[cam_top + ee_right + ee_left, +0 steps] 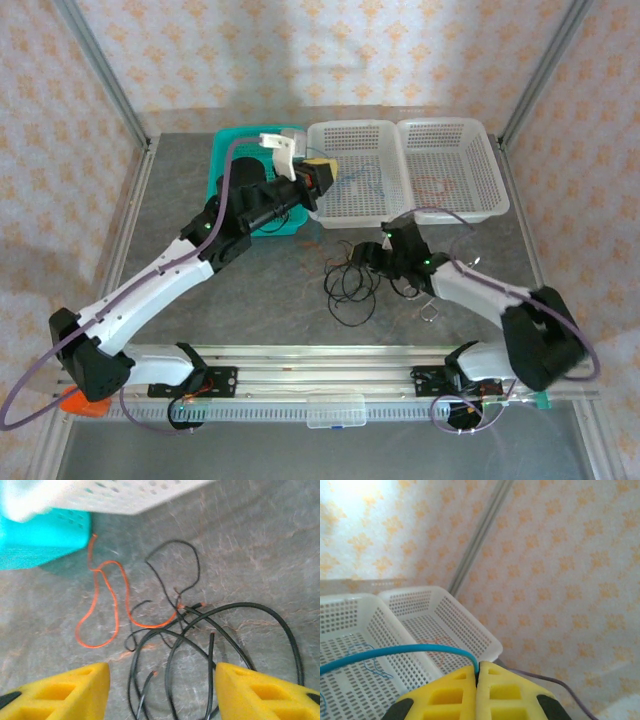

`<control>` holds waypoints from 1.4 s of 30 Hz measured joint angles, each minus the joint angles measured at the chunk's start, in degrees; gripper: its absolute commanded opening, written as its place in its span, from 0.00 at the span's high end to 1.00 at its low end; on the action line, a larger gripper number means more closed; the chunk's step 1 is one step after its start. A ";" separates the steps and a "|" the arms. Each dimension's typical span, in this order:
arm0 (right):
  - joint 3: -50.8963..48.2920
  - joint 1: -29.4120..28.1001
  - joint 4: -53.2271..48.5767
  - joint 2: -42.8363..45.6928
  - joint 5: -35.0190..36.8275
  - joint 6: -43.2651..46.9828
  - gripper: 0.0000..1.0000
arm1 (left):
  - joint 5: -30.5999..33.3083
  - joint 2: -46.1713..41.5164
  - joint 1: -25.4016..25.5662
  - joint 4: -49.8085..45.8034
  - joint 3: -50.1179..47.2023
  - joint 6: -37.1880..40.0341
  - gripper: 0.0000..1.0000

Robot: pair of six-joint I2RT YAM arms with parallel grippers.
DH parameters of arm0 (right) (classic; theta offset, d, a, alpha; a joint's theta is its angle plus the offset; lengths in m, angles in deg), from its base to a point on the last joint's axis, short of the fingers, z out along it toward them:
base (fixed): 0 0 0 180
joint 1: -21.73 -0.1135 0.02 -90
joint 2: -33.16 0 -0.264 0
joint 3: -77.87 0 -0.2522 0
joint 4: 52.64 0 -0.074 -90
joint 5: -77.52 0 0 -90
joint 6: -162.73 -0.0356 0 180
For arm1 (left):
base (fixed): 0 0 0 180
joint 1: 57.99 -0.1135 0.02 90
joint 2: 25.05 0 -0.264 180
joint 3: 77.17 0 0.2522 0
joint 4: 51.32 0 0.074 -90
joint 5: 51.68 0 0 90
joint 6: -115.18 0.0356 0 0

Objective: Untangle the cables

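left gripper (477,674): clamping blue cable (395,652) over white basket (350,605)
right gripper (162,690): hovering spread above black cables (235,625), mid-frame
next: likely closing on one strand

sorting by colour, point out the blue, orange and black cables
blue cable (420,647): left wrist view, arc top
orange cable (95,645): right wrist view, loop bottom
black cable (250,604): right wrist view, big arc's top

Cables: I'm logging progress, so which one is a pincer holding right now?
The blue cable, pinched in the shut left pincer over the white baskets; the black cables and orange cable lie loose on the table.
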 measured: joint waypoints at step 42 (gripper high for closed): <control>24.63 -1.05 -3.52 8.59 -9.46 46.56 0.45 | -18.95 9.46 -3.72 -12.98 9.77 4.72 1.00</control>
